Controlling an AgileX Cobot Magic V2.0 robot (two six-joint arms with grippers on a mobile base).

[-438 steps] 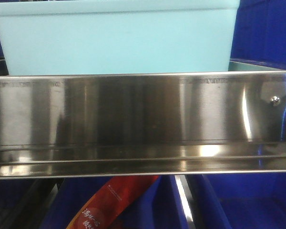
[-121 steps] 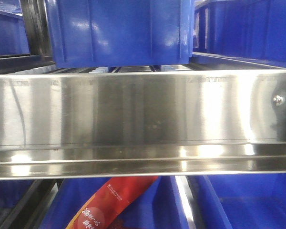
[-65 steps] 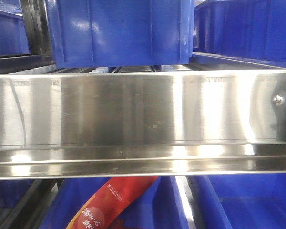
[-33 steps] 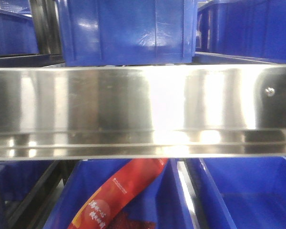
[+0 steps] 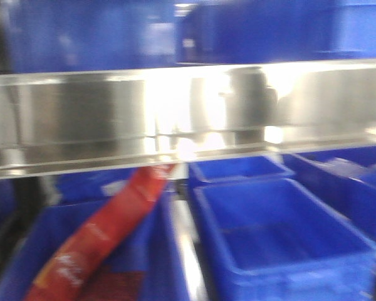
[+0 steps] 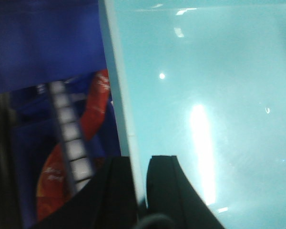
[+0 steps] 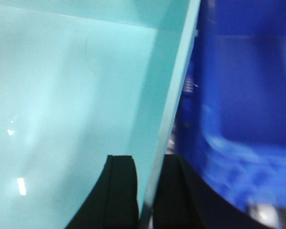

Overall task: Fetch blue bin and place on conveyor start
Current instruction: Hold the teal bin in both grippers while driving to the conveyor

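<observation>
- The blue bin (image 6: 205,119) filled both wrist views: its floor lay to the right of the left gripper (image 6: 140,191) and to the left of the right gripper (image 7: 147,191), so it sat between the two hands
- The steel rail (image 5: 81,119) crossed ahead, blurred, with dark blue bins (image 5: 276,232) below it
- Just outward of the right gripper stood a dark blue bin (image 7: 238,119), leaving little side room
- Each gripper was clamped on a side wall, one finger inside and one outside the rim (image 6: 120,105)
- By that grip the fetch looked under way; the conveyor start showed in no view, so the carry and set-down remained
- Outward of the left gripper lay a roller strip (image 6: 66,133) and a red packet (image 6: 97,102)
</observation>
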